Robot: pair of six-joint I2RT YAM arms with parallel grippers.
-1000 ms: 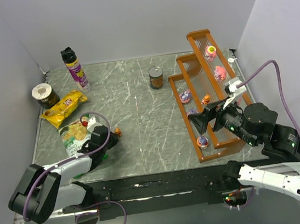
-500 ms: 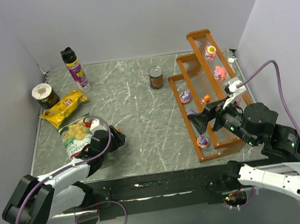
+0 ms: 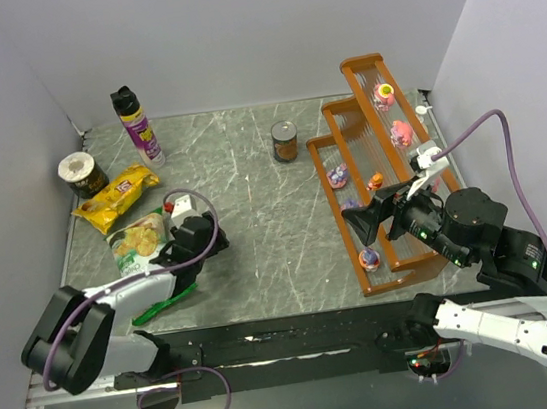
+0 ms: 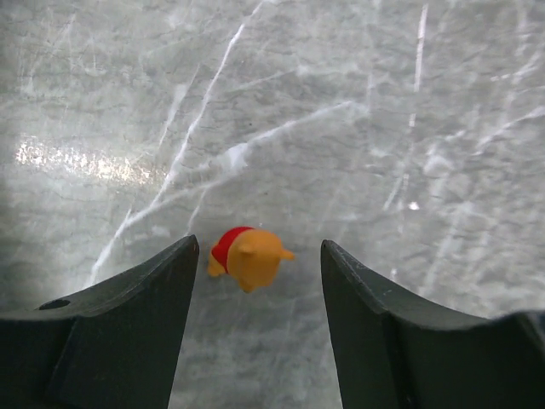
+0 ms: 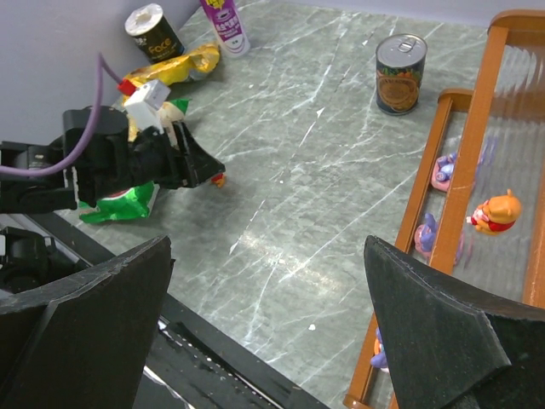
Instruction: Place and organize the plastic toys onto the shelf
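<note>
**Sam:** Where is the little bear?

**Mia:** The bear point(image 4: 247, 257) is on the worktop point(image 3: 251, 187), in the lower left part of the top view. It is orange with a red shirt. In the left wrist view it is right in the middle.

**Sam:** Has the robot got it?

**Mia:** Not yet. The left fingers point(image 4: 260, 247) are wide apart, one on each side of the bear. Neither one touches it.

**Sam:** So what step is this?

**Mia:** I think it is the grab. The fingers are lined up and ready to pinch.

**Sam:** What comes next?

**Mia:** The fingers need to close on the bear, softly, so it does not pop out. It sits a bit nearer the left finger, so that one may bump it first. Then the bear has to go up and across to the shelf point(image 3: 360, 60) on the right side of the top view. That is far from here.

**Sam:** And the other arm?

**Mia:** The right fingers point(image 5: 268, 243) are wide too, and hold nothing. They hang by the lower end of the shelf.

**Sam:** Is the shelf full?

**Mia:** No. Some toys point(image 3: 401, 132) stand on its steps, and there is room for more.
</note>
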